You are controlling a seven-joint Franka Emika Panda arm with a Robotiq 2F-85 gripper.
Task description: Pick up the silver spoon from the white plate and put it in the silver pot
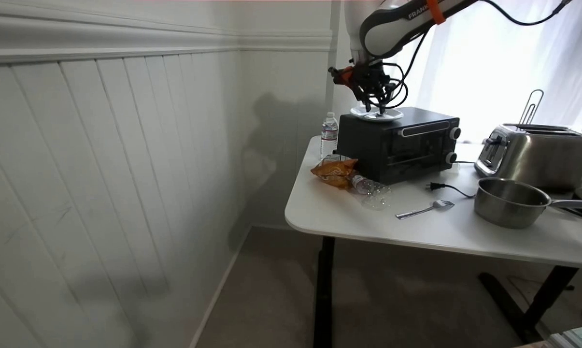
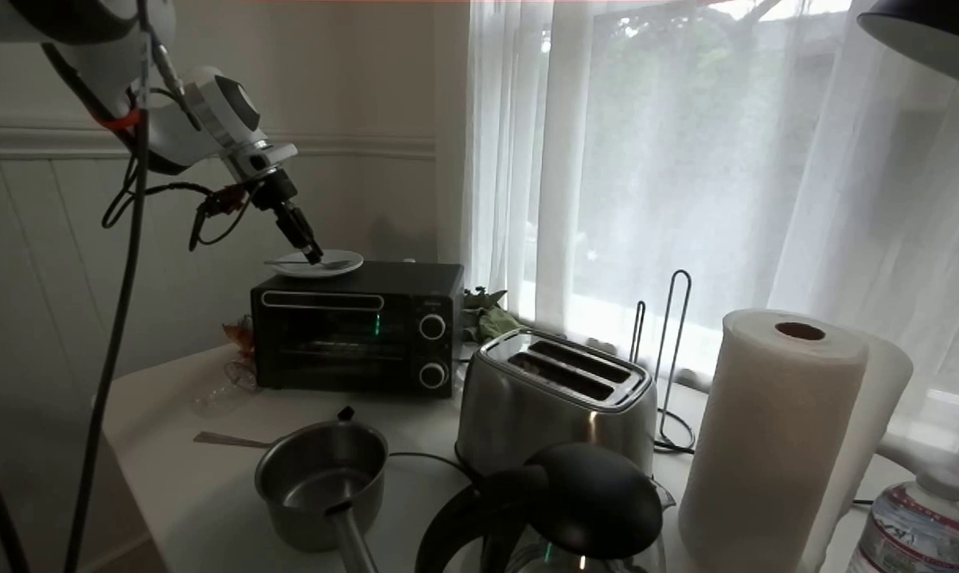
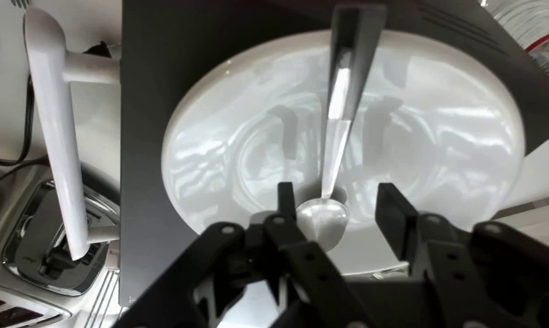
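Observation:
The silver spoon (image 3: 337, 136) lies across the white plate (image 3: 447, 91), its handle reaching past the far rim. The plate rests on top of the black oven and shows in both exterior views (image 1: 394, 115) (image 2: 312, 273). My gripper (image 3: 336, 196) is open in the wrist view, its fingers on either side of the spoon near the neck and bowl. The left finger is close to the bowl; whether it touches is unclear. In both exterior views the fingertips (image 1: 375, 110) (image 2: 314, 259) are low over the plate. The silver pot (image 1: 505, 205) stands on the table, its inside visible in an exterior view (image 2: 320, 477).
The black oven (image 1: 416, 140) stands beside a silver toaster (image 1: 537, 154). A fork (image 1: 426, 209) and a black plug (image 1: 435, 186) lie near the pot. A bottle (image 1: 329, 133) and an orange bag (image 1: 335, 172) are beside the oven. A paper towel roll (image 2: 773, 446) stands beside the toaster.

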